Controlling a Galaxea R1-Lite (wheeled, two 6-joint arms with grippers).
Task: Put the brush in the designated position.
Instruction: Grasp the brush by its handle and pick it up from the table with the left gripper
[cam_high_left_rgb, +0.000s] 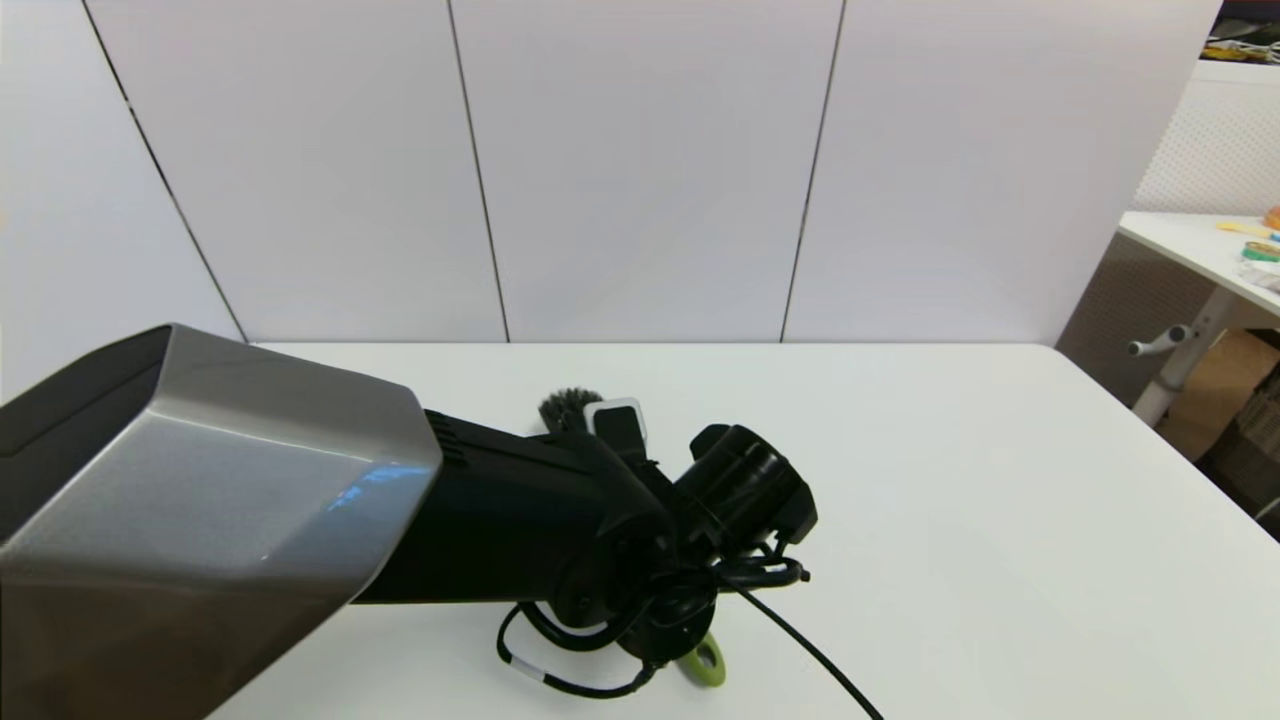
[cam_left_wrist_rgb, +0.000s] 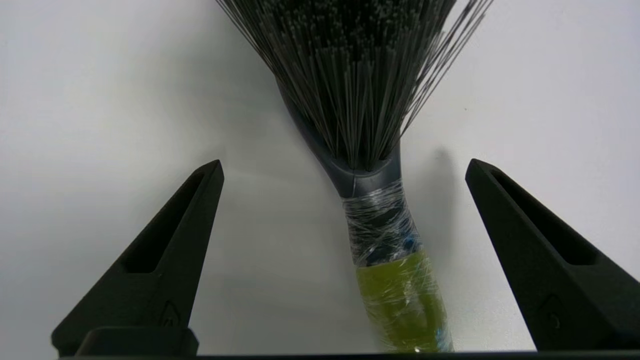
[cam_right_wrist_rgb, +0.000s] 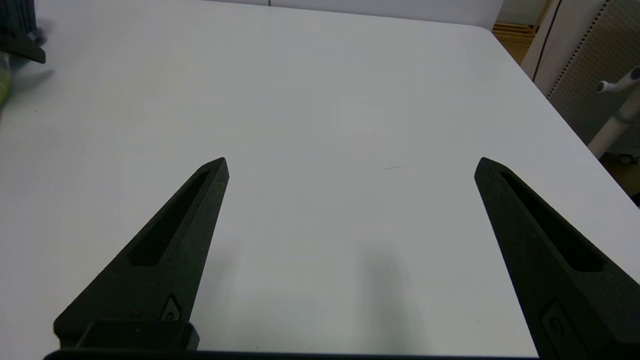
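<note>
Brush: you see the brush (cam_left_wrist_rgb: 372, 200) lying flat on the white desk (cam_high_left_rgb: 950, 480), black bristles toward the desk's far edge, lime-green handle toward the near edge.
Left gripper: your left gripper (cam_left_wrist_rgb: 345, 170) is released, its fingers wide apart on each side of the brush's wrapped grey neck and not touching it.
Left arm: in the head view it covers most of the brush; only the bristle tuft and the handle's oval end show.
Right gripper: your right gripper (cam_right_wrist_rgb: 350, 165) is released, over bare desk well to the right of the brush.
</note>
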